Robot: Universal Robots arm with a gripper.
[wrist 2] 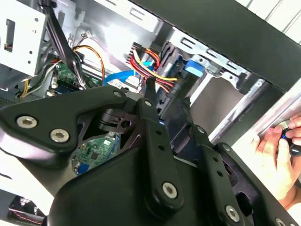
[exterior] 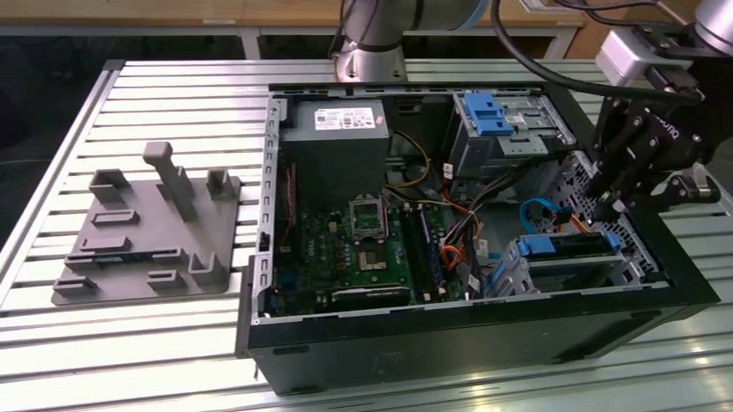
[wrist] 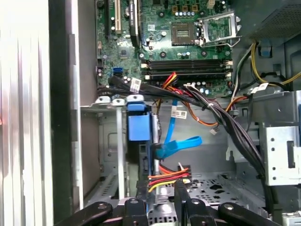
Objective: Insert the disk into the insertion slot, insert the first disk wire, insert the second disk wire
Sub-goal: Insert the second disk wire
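Hovering hand (exterior: 606, 204) just beside disk (exterior: 569, 249) edge

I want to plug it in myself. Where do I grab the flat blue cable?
Probably pinch the blue cable on its two flat faces, at the free loop next to the disk. It is thin and ribbon-like, so gripping its edges would likely fold it. Come in through the open side of the case; the slot and the red-yellow wires crowd the other ways.

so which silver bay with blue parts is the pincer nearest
The insertion slot holding the disk, not the taller latch bay; the pincer hangs right by it.
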